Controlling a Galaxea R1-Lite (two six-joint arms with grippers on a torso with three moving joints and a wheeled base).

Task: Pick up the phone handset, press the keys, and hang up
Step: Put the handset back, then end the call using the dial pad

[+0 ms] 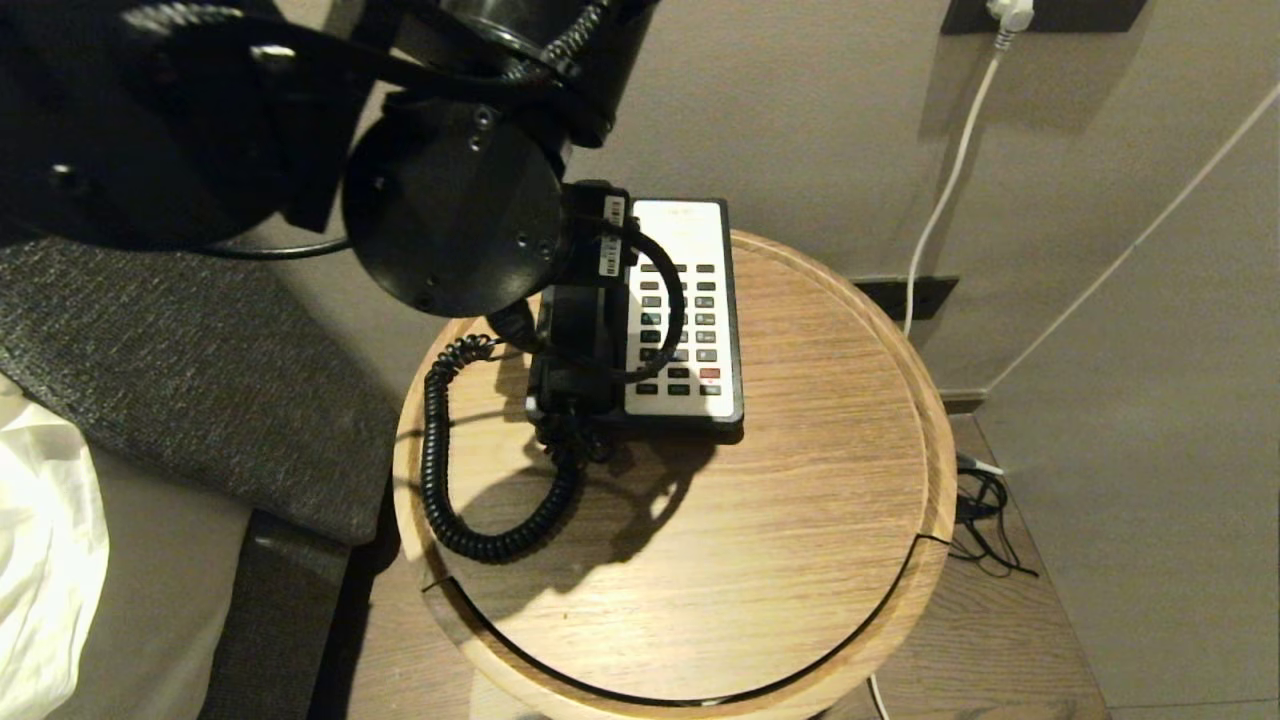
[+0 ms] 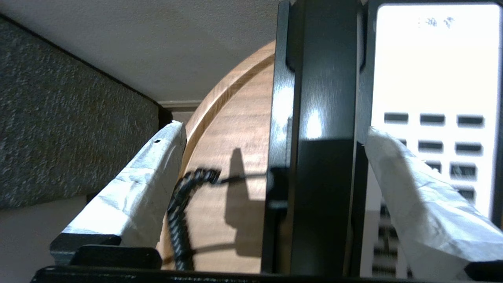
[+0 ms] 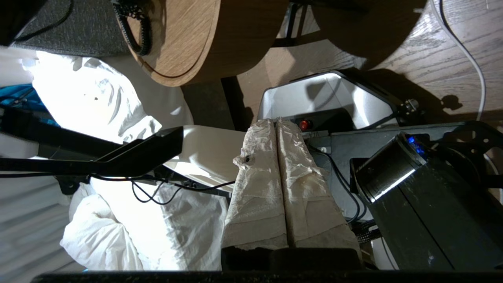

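Observation:
The black phone handset (image 1: 575,340) lies in the cradle on the left side of the black-and-white phone base (image 1: 690,240), beside the keys (image 1: 680,330). Its coiled cord (image 1: 435,450) loops over the round wooden table (image 1: 700,560). My left arm's wrist (image 1: 450,210) hangs over the phone and hides the fingers in the head view. In the left wrist view my left gripper (image 2: 272,129) is open astride the handset (image 2: 326,157): one finger stands well clear, the other close by its side. My right gripper (image 3: 275,122) is shut and empty, parked low by the robot's base.
A grey upholstered panel (image 1: 180,370) and white bedding (image 1: 40,550) border the table on the left. The table has a raised rim (image 1: 930,420). A white cable (image 1: 945,190) runs down the wall behind, and dark wires (image 1: 985,520) lie on the floor at the right.

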